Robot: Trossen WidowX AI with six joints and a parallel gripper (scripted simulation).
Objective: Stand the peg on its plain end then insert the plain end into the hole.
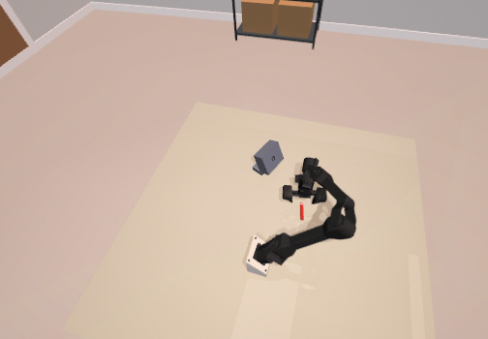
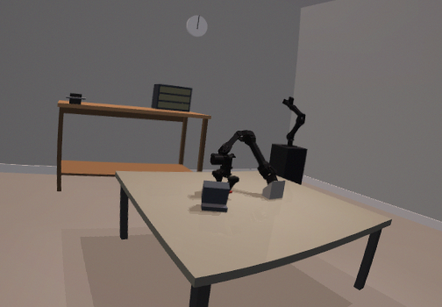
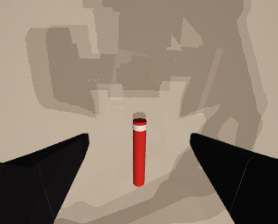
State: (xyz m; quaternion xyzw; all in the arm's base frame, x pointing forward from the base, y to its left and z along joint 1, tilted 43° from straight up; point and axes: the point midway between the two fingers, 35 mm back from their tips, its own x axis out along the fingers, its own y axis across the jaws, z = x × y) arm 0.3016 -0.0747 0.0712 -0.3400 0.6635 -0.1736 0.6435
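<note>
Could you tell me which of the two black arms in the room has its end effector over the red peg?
The arm on the beige table: its open end effector is above the peg; the other arm stands on a pedestal behind.

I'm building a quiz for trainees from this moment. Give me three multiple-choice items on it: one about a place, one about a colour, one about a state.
1. Where does the peg lie in the wrist view?
A. Between the two fingers, on the table
B. Inside the panel's hole
C. On the shelf rack

2. What colour is the peg's body?
A. Blue
B. Red
C. Green

3. How is the hand now?
A. Shut on the peg
B. Shut on nothing
C. Open, holding nothing

Answers:
1 A: the wrist view shows the peg flat on the table in the gap between the fingers, touching neither.
2 B: the body is red, with a white band near the far end.
3 C: the fingers stand wide apart on either side of the peg.
</note>
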